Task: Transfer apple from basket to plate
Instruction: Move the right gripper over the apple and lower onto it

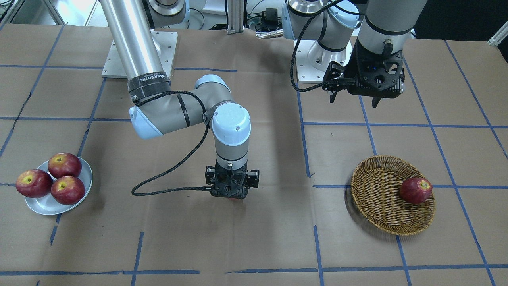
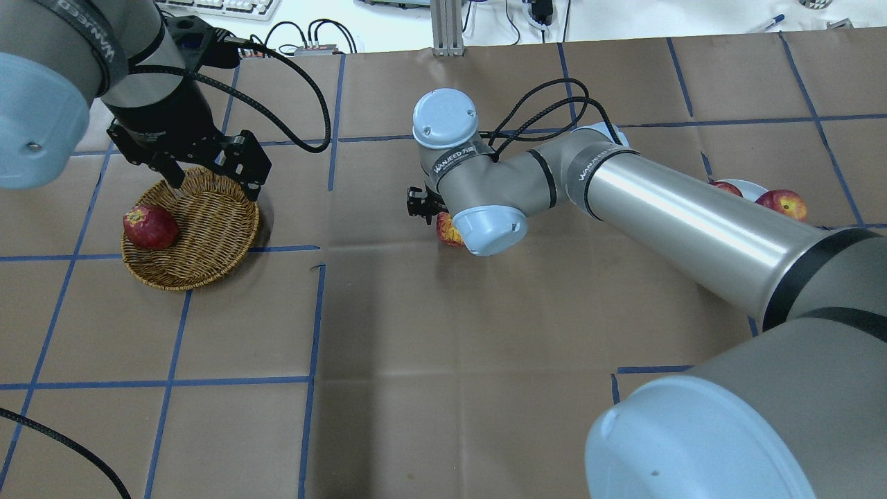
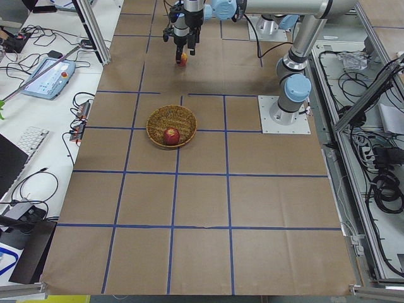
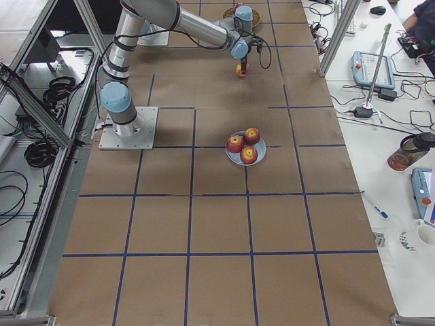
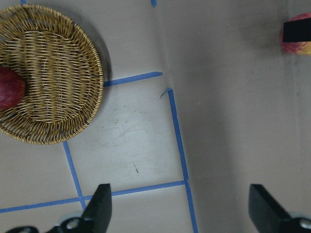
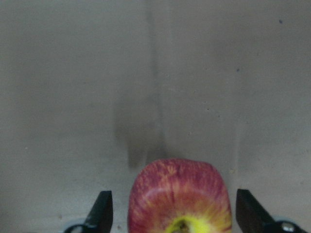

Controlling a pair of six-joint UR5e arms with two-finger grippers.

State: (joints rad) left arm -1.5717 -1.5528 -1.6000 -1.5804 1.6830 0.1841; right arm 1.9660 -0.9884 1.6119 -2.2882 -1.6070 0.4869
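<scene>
Wicker basket (image 1: 377, 206), front view, holds one dark apple (image 1: 415, 190); the left gripper (image 1: 354, 101) hangs behind it. The plate (image 1: 43, 205) carries three apples (image 1: 63, 178).

Overhead, the apple (image 2: 448, 231) sits mid-counter (image 2: 443, 333) under the right gripper (image 2: 423, 206), well apart from both basket and plate.

Left wrist: gripper spread wide, empty.

Right wrist: fingers (image 6: 103, 209) open, flanking the apple with gaps either side.

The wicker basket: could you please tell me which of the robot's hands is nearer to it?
Left. The left hand hangs raised close beside the basket; the right hand is farther off, lowered and straddling the streaked apple.
</scene>
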